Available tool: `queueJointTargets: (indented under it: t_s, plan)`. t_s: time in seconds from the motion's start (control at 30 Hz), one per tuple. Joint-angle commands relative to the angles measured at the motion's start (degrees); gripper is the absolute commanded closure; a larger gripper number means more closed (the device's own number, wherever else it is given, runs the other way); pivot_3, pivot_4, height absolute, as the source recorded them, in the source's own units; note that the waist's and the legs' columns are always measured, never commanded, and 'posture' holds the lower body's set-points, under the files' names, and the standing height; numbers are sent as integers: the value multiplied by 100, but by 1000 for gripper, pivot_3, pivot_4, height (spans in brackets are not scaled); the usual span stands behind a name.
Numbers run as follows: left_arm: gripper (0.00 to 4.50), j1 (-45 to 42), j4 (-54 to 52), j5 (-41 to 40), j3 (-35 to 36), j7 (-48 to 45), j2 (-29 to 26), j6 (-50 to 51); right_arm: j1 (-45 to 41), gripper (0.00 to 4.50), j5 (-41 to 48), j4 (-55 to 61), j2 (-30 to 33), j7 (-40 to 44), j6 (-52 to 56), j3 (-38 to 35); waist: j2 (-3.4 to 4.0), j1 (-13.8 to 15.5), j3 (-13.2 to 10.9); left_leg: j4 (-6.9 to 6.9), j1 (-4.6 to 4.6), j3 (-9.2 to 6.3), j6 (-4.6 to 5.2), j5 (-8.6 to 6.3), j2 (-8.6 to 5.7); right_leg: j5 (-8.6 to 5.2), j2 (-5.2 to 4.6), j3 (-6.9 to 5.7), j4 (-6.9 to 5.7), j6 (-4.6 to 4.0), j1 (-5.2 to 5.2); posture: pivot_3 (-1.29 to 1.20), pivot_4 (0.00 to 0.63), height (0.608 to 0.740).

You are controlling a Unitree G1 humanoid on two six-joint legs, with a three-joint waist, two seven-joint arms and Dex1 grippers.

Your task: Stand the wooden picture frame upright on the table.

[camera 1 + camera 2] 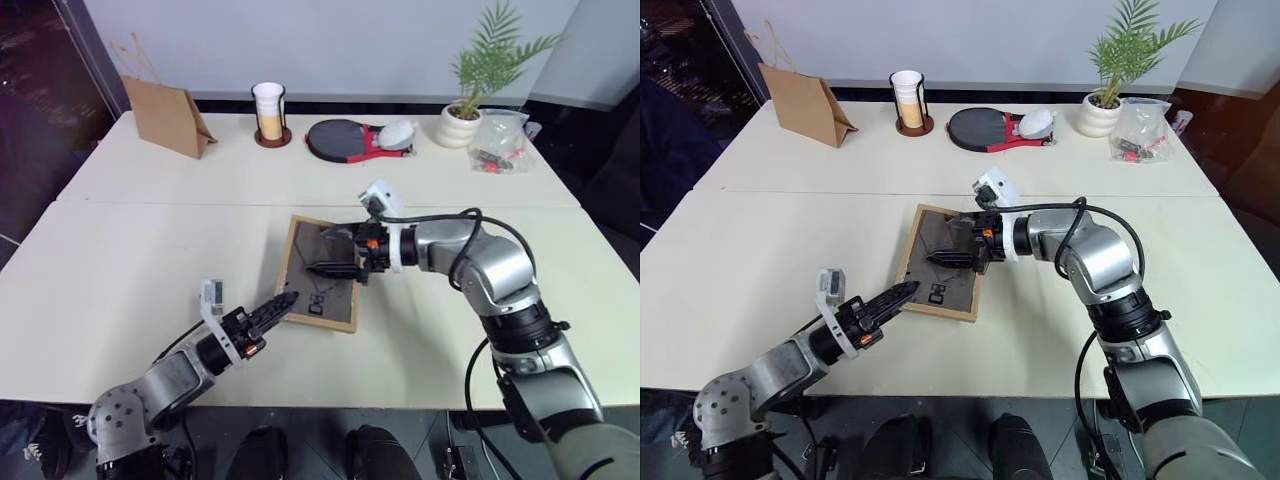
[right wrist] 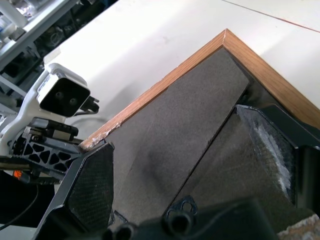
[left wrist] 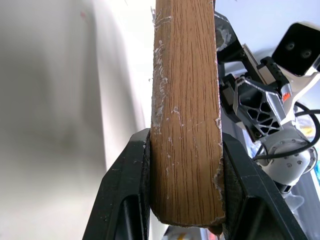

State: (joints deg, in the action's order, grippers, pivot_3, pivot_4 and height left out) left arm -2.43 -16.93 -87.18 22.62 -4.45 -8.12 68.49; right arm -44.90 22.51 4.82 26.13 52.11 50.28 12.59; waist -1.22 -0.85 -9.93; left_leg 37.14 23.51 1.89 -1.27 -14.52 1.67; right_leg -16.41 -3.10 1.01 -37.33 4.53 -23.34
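Wooden picture frame [image 1: 322,273] mid-table [image 1: 120,250], back up, long axis 12-to-6; left gripper [image 1: 283,304] clamped on its 7 o'clock corner, right gripper [image 1: 335,262] spread wide over the back panel.

No words, brand names or numbers can be read anywhere. The picture frame [image 1: 322,274] has a small black mark on its dark back, too small to make out, and the paper bag [image 1: 167,115] is plain.
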Motion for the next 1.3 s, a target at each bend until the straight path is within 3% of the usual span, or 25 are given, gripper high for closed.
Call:
queueJointTargets:
  t_s: [0.03,0.93,1.2,1.3]
  plan:
    - [3417,15,-197,-464,-248,-25,-108,-268,-135,24,35,50,-86,3,-98,-2,0,1,0,0,0,0,0,0,0,0,0,0,0,0,0,0,150,740]
    - [3417,134,-152,-1148,-1002,424,-606,-1608,-23,24,1007,1426,520,-3,504,-596,1,-2,-1,-4,2,0,1,-1,1,-2,-2,-2,11,-4,3,0,150,740]
    - [3417,210,-308,-1352,-1119,361,-807,-1680,156,24,525,1061,1164,50,-8,-589,1,19,-1,-4,2,1,3,-1,-1,-3,-2,-2,17,-6,5,0,150,740]
    - [3417,310,-330,-1388,-1124,295,-882,-1705,205,24,247,790,1579,226,-667,-763,2,15,-1,-4,3,2,4,-1,-3,-4,-4,-2,21,-7,6,0,150,740]
